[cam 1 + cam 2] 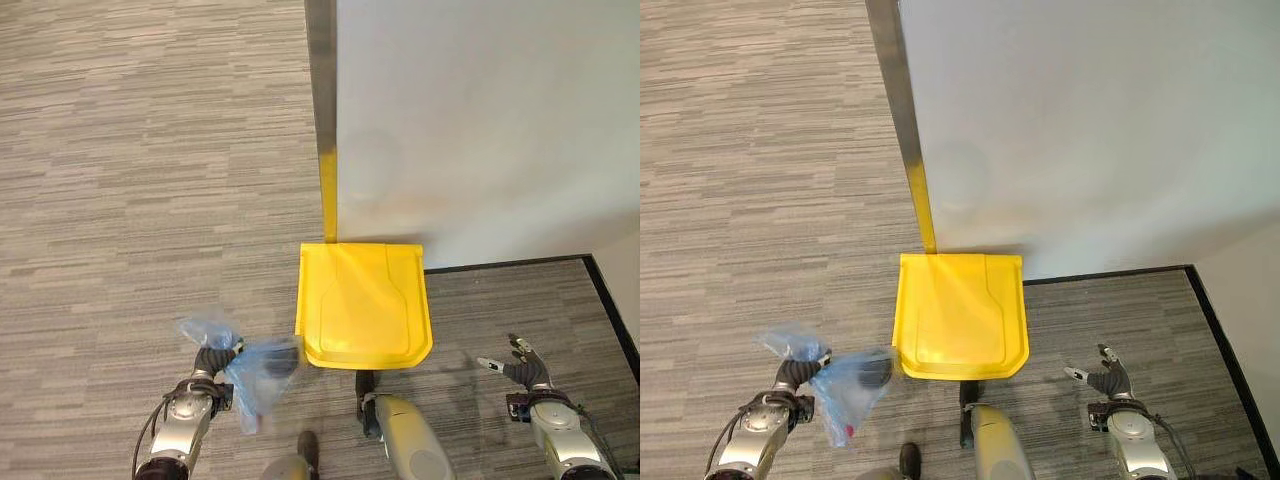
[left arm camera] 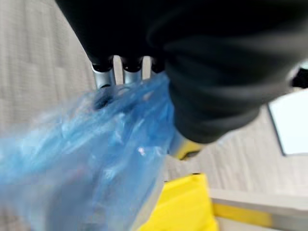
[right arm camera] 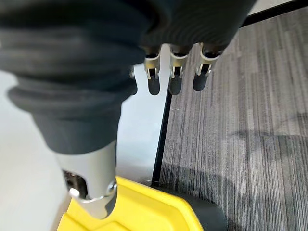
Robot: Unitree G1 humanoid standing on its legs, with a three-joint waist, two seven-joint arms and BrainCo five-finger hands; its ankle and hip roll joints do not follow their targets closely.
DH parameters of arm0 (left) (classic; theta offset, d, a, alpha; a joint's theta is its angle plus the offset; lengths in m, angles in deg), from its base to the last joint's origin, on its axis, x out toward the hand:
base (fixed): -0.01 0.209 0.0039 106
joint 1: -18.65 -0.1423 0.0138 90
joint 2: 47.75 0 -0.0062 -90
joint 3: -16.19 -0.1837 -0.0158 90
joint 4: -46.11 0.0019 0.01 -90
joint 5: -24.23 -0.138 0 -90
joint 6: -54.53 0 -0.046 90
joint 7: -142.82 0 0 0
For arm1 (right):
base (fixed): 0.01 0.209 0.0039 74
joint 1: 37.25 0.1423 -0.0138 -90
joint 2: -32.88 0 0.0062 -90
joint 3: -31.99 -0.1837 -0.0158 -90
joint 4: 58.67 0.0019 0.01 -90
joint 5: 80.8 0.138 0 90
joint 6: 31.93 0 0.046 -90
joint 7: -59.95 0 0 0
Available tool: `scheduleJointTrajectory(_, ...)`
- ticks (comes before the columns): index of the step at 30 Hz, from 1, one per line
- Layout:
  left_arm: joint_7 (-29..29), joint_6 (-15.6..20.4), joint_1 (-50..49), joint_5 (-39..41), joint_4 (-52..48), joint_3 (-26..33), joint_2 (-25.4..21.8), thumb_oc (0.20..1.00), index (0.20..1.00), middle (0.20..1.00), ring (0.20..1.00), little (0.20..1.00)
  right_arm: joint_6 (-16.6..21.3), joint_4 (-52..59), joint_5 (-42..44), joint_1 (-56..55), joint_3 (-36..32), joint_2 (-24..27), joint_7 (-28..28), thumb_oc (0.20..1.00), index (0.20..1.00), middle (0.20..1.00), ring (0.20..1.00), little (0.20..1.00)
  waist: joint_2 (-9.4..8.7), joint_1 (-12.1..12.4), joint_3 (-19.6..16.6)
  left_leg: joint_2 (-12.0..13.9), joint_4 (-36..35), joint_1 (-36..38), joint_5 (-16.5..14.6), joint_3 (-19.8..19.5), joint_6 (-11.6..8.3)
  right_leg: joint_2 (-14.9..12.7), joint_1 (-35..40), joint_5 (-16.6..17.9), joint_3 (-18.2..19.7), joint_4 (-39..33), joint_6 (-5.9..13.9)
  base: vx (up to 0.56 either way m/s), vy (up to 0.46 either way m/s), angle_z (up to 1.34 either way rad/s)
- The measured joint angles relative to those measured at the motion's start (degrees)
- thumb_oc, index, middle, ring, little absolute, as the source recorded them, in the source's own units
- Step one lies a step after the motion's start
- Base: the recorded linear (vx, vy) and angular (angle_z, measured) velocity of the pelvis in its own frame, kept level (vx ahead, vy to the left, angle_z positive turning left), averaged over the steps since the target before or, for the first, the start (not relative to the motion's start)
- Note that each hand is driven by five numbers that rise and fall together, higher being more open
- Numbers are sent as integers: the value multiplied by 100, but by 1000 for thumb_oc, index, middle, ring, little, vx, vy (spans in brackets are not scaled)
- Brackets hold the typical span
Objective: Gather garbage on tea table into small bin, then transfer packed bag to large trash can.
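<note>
The robot stood on grey carpet before the large trash can (image 1: 366, 308), whose yellow lid was shut and sat against the white wall (image 1: 480, 120). The left hand (image 1: 213, 360) was at about eight o'clock from the lid, its fingers (image 2: 103, 77) curled round the gathered neck of the blue plastic bag (image 1: 255, 375). The packed bag hung from that grip just beside the lid's near left corner, clear of the floor; its contents could not be made out. The right hand (image 1: 522, 368) hovered at about four o'clock from the lid, fingers (image 3: 174, 77) loosely spread and holding nothing.

By my reading, the gathering step was done and the transfer to the large can was in hand. With the lid down, the next move called for opening it, most likely with the right foot, then lifting the bag over the rim before letting go.
</note>
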Motion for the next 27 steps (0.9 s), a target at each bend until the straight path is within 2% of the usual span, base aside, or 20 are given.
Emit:
scheduleJointTrajectory(4,4,-2,-229,0,4,8,-4,200,200,200,200,200,-11,-42,12,-68,44,-12,15,1000,1000,1000,1000,1000,-15,29,-160,-124,9,159,1,1,-1,-147,-16,-2,120,317,6,-74,38,4)
scheduleJointTrajectory(6,7,-6,-398,-1,4,12,-24,200,200,200,200,200,-24,-63,-30,-110,214,-13,28,1000,1000,1000,1000,1000,-124,44,-357,-201,37,203,0,16,3,-226,37,-26,142,307,46,-160,52,4)
scheduleJointTrajectory(9,8,-13,-502,-1,8,17,-71,200,200,200,200,200,-28,-41,-138,-102,442,-45,93,1000,1000,1000,1000,1000,-326,117,-413,-352,227,217,-15,50,26,-306,207,1,266,199,82,-176,66,-5)
scheduleJointTrajectory(10,10,-12,-534,-2,8,17,-94,200,200,200,200,200,-25,-28,-172,-82,451,-70,117,1000,1000,1000,1000,1000,-381,150,-427,-407,212,222,-59,85,100,-344,208,31,318,163,126,-188,70,-22)
scheduleJointTrajectory(11,9,-15,-531,-3,10,15,-135,200,200,200,200,200,-32,-32,-221,-72,451,-123,132,1000,1000,1000,1000,1000,-496,165,-386,-577,219,210,64,120,310,-447,202,182,450,31,318,-255,74,-22)
scheduleJointTrajectory(12,8,-18,-606,-3,37,14,-144,200,200,200,200,200,-47,-121,-277,-107,435,-184,133,1000,1000,1000,1000,1000,-547,180,-340,-670,252,194,144,215,401,-509,328,381,522,-244,547,-340,73,-14)
scheduleJointTrajectory(13,8,-16,-637,-2,47,12,-184,200,200,200,200,200,-61,-295,-278,-150,440,-283,137,1000,1000,1000,1000,1000,-573,226,-255,-763,520,-51,166,243,448,-555,397,584,629,-637,935,-310,52,-7)
scheduleJointTrajectory(14,7,-18,-621,-2,46,12,-218,200,200,200,200,200,-62,-358,-278,-141,448,-322,146,1000,1000,1000,1000,1000,-572,225,-186,-786,568,-194,216,266,541,-557,392,555,693,-805,1086,-212,26,1)
scheduleJointTrajectory(15,8,-22,-600,-2,47,13,-222,200,200,200,200,200,-68,-421,-276,-121,454,-340,152,1000,1000,1000,1000,1000,-500,256,-98,-726,613,-332,313,317,698,-496,287,384,748,-700,1262,-92,6,-8)
scheduleJointTrajectory(16,7,-24,-565,-2,48,12,-207,200,200,200,200,200,-70,-434,-276,-85,454,-345,170,1000,1000,1000,1000,1000,-392,344,30,-632,654,-432,375,382,747,-417,29,97,757,14,1281,-81,-34,-17)
scheduleJointTrajectory(17,0,-31,-570,-2,57,6,-200,200,200,200,200,200,-69,-426,-275,-75,452,-346,194,1000,1000,1000,1000,1000,-298,386,108,-567,697,-509,419,393,760,-313,-136,-231,746,709,1217,11,-74,-18)
scheduleJointTrajectory(18,2,-46,-581,-3,62,14,-189,200,200,200,200,200,-66,-376,-271,-98,445,-340,195,1000,1000,1000,1000,1000,-229,409,130,-498,627,-589,477,393,751,-274,-80,-472,745,1036,1142,45,-101,-3)
scheduleJointTrajectory(19,4,-53,-573,-3,50,22,-190,200,200,200,200,200,-64,-339,-270,-83,443,-339,196,1000,1000,1000,1000,1000,-203,434,129,-492,598,-685,534,368,733,-237,5,-694,723,1194,1133,86,-68,-6)
scheduleJointTrajectory(20,7,-55,-581,-3,3,40,-194,200,200,200,200,200,-58,-306,-271,-74,441,-351,195,1000,1000,1000,1000,1000,-206,483,139,-475,463,-703,543,352,648,-163,142,-844,745,1121,983,106,-89,-12)
scheduleJointTrajectory(21,4,-62,-585,-3,1,41,-217,200,200,200,200,200,-50,-280,-271,-69,440,-386,195,1000,1000,1000,1000,1000,-246,549,120,-475,353,-712,645,329,560,-77,488,-901,802,606,941,120,-93,-13)
scheduleJointTrajectory(22,8,-70,-564,-2,23,54,-250,200,200,200,200,200,-47,-263,-271,-55,440,-406,193,1000,1000,1000,1000,1000,-306,546,110,-488,304,-756,705,295,528,-47,759,-774,823,68,607,172,-129,10)
scheduleJointTrajectory(23,7,-93,-538,-3,37,44,-229,200,200,200,200,200,-51,-250,-271,0,443,-389,191,1000,1000,1000,1000,1000,-262,469,94,-412,255,-830,751,221,453,88,807,-758,809,-42,618,130,-95,23)
scheduleJointTrajectory(24,8,-91,-520,-3,28,44,-227,200,200,200,200,200,-49,-239,-270,-14,452,-391,192,1000,1000,1000,1000,1000,-302,473,60,-389,171,-818,801,180,375,135,821,-721,888,-97,561,123,-94,26)
scheduleJointTrajectory(27,4,-91,-548,-3,-15,-2,-230,200,200,200,200,200,-45,-239,-267,-119,437,-381,175,1000,1000,1000,1000,1000,-390,429,-93,-285,-61,-796,931,57,212,212,899,-586,724,-300,354,61,-74,20)
